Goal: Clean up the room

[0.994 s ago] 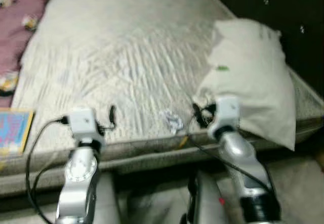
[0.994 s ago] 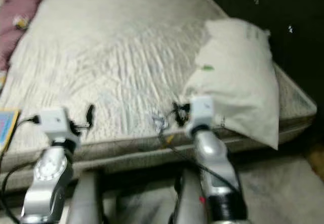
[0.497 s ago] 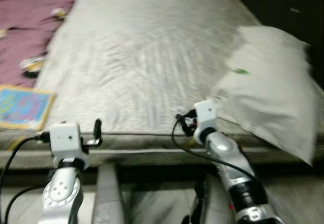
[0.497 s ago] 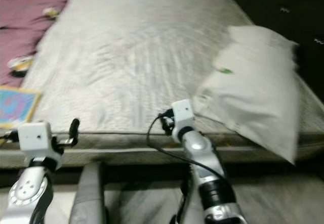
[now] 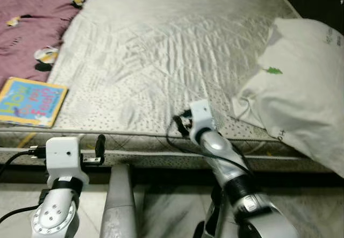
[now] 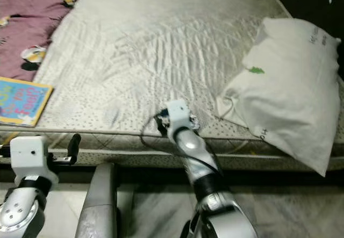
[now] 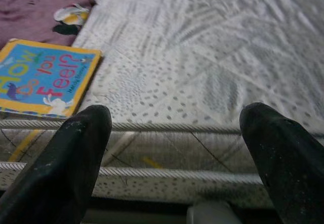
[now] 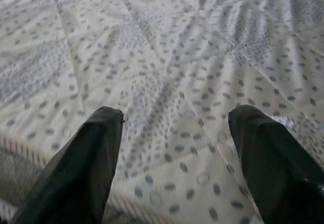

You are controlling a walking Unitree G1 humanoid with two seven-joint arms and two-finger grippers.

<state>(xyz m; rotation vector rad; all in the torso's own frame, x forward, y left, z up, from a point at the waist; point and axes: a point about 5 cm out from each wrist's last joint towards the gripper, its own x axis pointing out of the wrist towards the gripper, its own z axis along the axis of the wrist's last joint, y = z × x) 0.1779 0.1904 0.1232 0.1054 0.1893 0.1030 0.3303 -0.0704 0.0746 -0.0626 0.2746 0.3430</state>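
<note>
Mattress (image 5: pixel 161 50) ahead; I read both grippers spread, holding nothing. R gripper (image 8: pixel 172 148) over mattress front edge, L gripper (image 7: pixel 174 143) just short of it. Book (image 5: pixel 31 101) at mattress front-left corner — pillow (image 5: pixel 301 103) front-right, purple blanket (image 5: pixel 32 12) along left side.

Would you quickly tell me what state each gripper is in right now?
Left gripper: open, holding nothing, in front of the mattress edge.
Right gripper: open, holding nothing, just over the mattress.

Head eyes look down on the mattress (image 5: pixel 161 50); wrist cameras skim its near edge.
</note>
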